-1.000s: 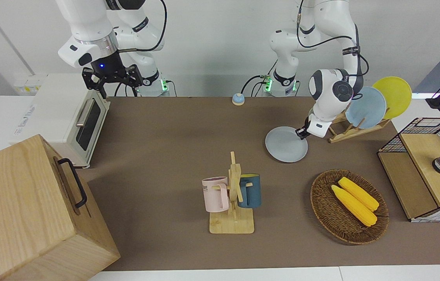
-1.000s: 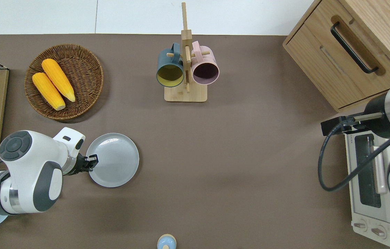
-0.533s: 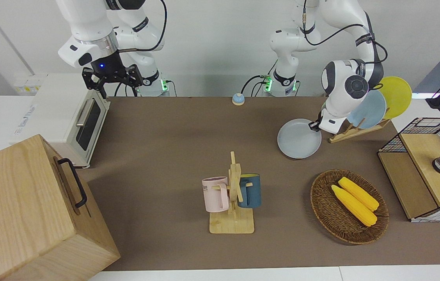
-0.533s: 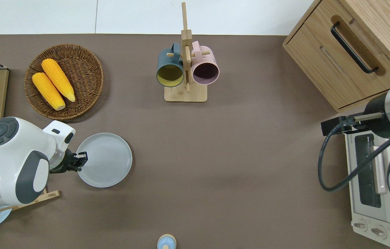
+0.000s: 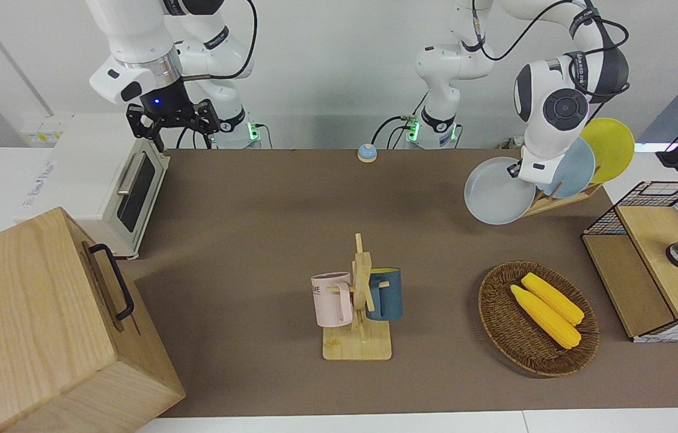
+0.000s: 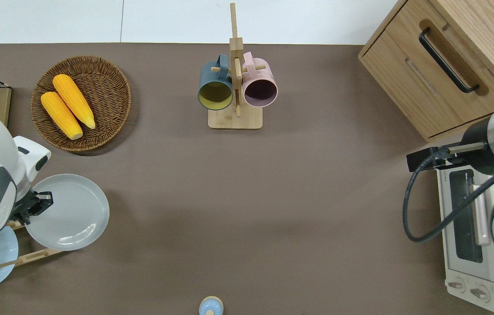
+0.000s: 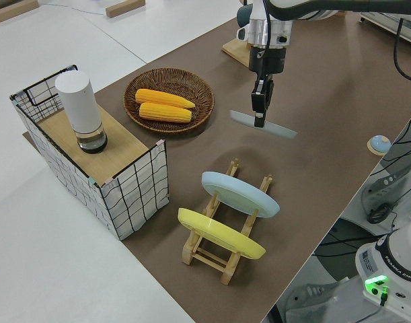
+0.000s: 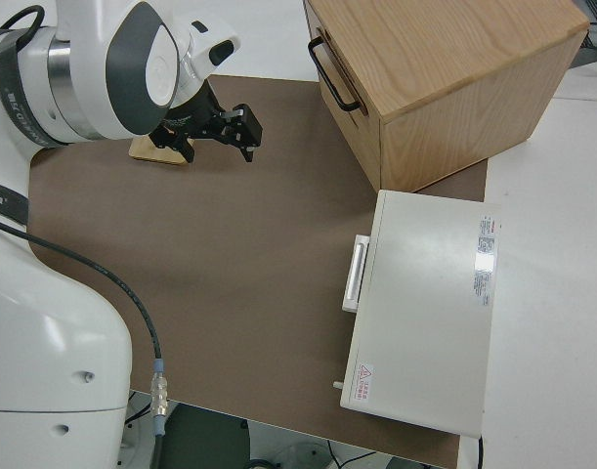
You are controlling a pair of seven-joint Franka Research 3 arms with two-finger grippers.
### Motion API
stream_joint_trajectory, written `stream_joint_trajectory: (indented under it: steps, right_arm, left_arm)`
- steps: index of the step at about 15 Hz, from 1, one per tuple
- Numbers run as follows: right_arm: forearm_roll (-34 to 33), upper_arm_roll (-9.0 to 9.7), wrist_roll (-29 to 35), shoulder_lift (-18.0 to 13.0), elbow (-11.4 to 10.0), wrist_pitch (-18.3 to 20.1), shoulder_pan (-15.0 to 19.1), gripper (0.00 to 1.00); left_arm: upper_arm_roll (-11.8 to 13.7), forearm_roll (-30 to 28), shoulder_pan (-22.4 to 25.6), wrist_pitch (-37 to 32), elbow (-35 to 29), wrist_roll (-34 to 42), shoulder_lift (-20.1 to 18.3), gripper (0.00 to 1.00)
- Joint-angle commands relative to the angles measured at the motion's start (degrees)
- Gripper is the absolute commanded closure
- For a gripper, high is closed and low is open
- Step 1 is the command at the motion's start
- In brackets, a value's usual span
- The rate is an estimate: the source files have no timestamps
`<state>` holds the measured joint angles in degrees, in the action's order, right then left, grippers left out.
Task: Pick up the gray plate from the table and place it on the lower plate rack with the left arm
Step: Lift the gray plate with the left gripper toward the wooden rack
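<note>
My left gripper (image 5: 517,171) is shut on the rim of the gray plate (image 5: 497,192) and holds it tilted in the air. In the overhead view the gray plate (image 6: 72,213) hangs from the gripper (image 6: 44,202) over the empty end of the lower plate rack (image 6: 33,257). In the left side view the gripper (image 7: 260,116) and the plate (image 7: 280,129) are well above the table. The rack (image 7: 204,254) holds a light blue plate (image 7: 239,194) and a yellow plate (image 7: 218,237) upright. The right arm is parked, its gripper (image 5: 174,123) open.
A wicker basket (image 6: 107,74) with two corn cobs stands farther from the robots than the rack. A wire shelf (image 7: 134,195) with a white cylinder is at the left arm's end. A mug tree (image 6: 234,78), a wooden cabinet (image 6: 439,65), a toaster oven (image 6: 470,227) and a small bell (image 6: 210,305) are also there.
My left gripper has lifted the gray plate off the table and carried it toward the left arm's end, over the rack. The right arm has not moved.
</note>
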<state>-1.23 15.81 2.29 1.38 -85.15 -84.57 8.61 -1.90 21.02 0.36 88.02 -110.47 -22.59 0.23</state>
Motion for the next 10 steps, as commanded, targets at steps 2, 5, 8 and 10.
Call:
stream_joint_trajectory:
  steps: [2,5,8,10]
  right_arm:
    - [-0.08,0.98,0.69,-0.07,0.51,0.81,1.06,0.017]
    - [-0.08,0.98,0.69,-0.15,0.51,0.81,1.06,0.017]
    - [-0.08,0.98,0.69,-0.15,0.51,0.81,1.06,0.017]
    - [-0.08,0.89,0.69,-0.15,0.51,0.81,1.06,0.017]
  left_arm:
    - [-0.74,8.68,-0.45,-3.38,1.04,-0.26,0.47,1.0]
    - [-1.79,13.68,-0.62,-5.75,1.04,0.71,0.47,1.0]
    - [-2.76,18.17,-0.8,-8.21,0.96,2.02,0.91,1.0]
    - [-2.68,19.76,-0.8,-8.56,0.87,2.81,1.35,1.0]
